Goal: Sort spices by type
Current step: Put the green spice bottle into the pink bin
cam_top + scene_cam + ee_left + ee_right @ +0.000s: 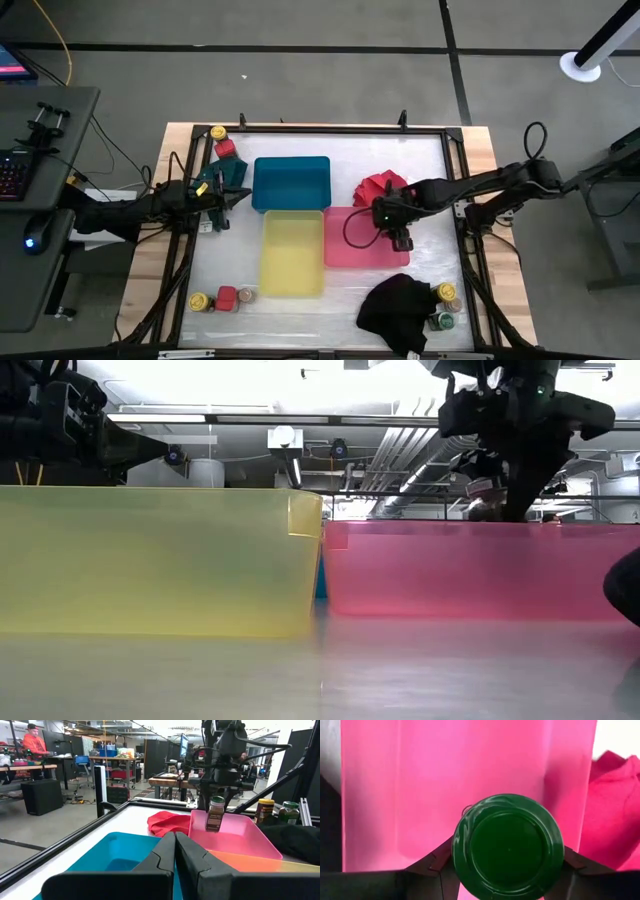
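Right wrist view: right tool grips green-lidded jar above pink tray.

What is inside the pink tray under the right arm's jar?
The pink tray shows only bare floor beneath the green-lidded jar held by the right gripper; the jar hides the patch directly below.

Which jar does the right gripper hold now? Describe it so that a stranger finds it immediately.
Find the pink tray right of the yellow tray. Above it hangs the right gripper, shut on the green-lidded jar with brown contents. It is the only jar held in the air; all others stand on the table near its corners.
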Robot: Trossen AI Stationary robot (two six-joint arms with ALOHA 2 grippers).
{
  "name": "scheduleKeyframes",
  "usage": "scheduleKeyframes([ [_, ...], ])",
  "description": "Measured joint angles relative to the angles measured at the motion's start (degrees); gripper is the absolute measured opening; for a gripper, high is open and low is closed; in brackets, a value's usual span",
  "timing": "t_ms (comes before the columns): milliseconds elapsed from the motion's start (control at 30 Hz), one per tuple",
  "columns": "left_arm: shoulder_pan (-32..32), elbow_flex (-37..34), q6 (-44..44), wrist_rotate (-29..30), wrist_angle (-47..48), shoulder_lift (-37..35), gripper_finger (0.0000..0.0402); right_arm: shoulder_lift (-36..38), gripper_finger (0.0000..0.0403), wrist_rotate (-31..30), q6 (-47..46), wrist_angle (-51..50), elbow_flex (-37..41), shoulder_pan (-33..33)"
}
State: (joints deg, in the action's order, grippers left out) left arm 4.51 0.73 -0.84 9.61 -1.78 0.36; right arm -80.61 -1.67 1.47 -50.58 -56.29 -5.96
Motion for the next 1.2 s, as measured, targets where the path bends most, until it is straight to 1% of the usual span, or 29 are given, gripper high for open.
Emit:
scheduleKeyframes([
  [167,0.0,0.0,0.0,0.0,0.0,0.0,0.0000,-0.5,0.0192,0.3,0.8,1.3,0.1,0.0],
  [300,0.0,0.0,0.0,0.0,0.0,0.0,0.0000,-0.6,0.0216,0.3,1.0,1.7,1.5,0.0],
  [400,0.0,0.0,0.0,0.0,0.0,0.0,0.0000,-0.6,0.0222,0.0,0.2,1.7,2.3,0.0],
  [600,0.0,0.0,0.0,0.0,0.0,0.0,0.0000,-0.6,0.0213,-3.2,-5.7,1.7,2.6,0.0],
  [833,0.0,0.0,0.0,0.0,0.0,0.0,0.0000,-0.5,0.0212,-3.3,-10.5,0.2,2.6,0.0],
  [1033,0.0,0.0,0.0,0.0,0.0,0.0,0.0000,-0.5,0.0213,-3.3,-10.4,-1.1,2.4,0.0],
  [1200,0.0,0.0,0.0,0.0,0.0,0.0,0.0000,-0.5,0.0213,-3.3,-7.1,-2.4,0.9,0.0],
])
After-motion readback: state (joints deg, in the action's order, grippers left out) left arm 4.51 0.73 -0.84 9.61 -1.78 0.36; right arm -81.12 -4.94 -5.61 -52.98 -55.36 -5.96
